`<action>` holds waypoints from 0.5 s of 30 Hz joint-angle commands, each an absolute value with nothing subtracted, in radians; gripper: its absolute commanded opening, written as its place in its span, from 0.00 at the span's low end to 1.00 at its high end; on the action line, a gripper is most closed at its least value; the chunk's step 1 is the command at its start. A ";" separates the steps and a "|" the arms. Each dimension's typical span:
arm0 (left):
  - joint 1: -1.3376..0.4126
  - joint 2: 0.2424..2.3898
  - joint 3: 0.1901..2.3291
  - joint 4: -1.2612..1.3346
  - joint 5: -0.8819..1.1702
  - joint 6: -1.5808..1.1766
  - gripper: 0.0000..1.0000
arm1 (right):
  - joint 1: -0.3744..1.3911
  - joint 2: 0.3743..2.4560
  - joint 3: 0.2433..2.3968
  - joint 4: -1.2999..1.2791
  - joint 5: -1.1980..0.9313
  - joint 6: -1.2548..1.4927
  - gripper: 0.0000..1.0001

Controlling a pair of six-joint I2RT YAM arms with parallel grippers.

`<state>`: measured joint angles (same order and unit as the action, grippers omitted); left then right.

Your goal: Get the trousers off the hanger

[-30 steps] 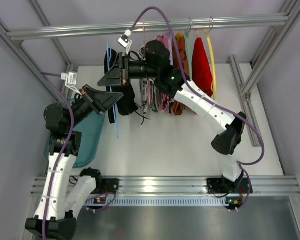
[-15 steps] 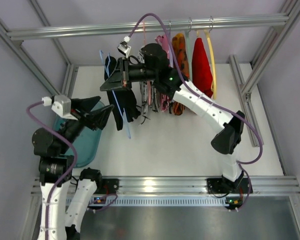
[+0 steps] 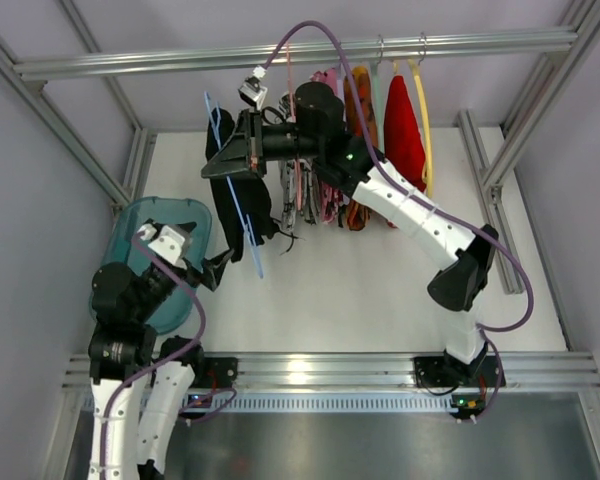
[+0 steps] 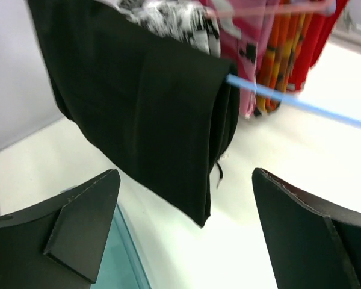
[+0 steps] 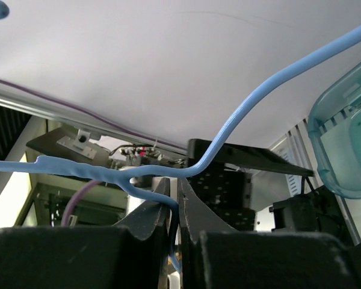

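The light-blue wire hanger [image 3: 242, 215] hangs tilted off the rail with my right gripper [image 3: 225, 160] shut on it. In the right wrist view the hanger [image 5: 240, 108] is pinched between the closed fingers of the gripper [image 5: 178, 205] just below its twisted neck. The black trousers [image 3: 263, 205] are draped over the hanger, a drawstring dangling. My left gripper [image 3: 214, 270] is open and empty, below and to the near left of them. In the left wrist view the trousers [image 4: 150, 102] and hanger [image 4: 301, 105] hang beyond the spread gripper [image 4: 186, 232], untouched.
A teal plastic bin [image 3: 150, 215] sits on the table under the left arm and also shows as the bin [image 5: 343, 150]. Patterned, pink, orange and red garments [image 3: 405, 130] hang on the rail [image 3: 460, 42] right of the trousers, with a yellow hanger [image 3: 426, 130].
My left gripper has opened and drawn back to the near left, away from the trousers. The right gripper has kept its hold and tilted the hanger slightly.
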<state>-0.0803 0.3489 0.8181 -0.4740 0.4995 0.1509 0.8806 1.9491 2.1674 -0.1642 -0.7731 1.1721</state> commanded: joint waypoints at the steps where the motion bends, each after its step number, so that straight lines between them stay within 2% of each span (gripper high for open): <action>1: -0.078 0.390 0.772 -0.442 0.599 0.290 0.98 | 0.881 1.861 2.226 -0.024 -0.785 1.186 0.00; 5: -0.077 0.477 0.727 -0.312 0.636 0.288 0.98 | 0.885 1.870 2.240 -0.048 -0.772 1.198 0.00; 15: -0.078 0.610 0.646 -0.009 0.563 0.170 0.97 | 0.905 1.876 2.258 -0.061 -0.758 1.210 0.00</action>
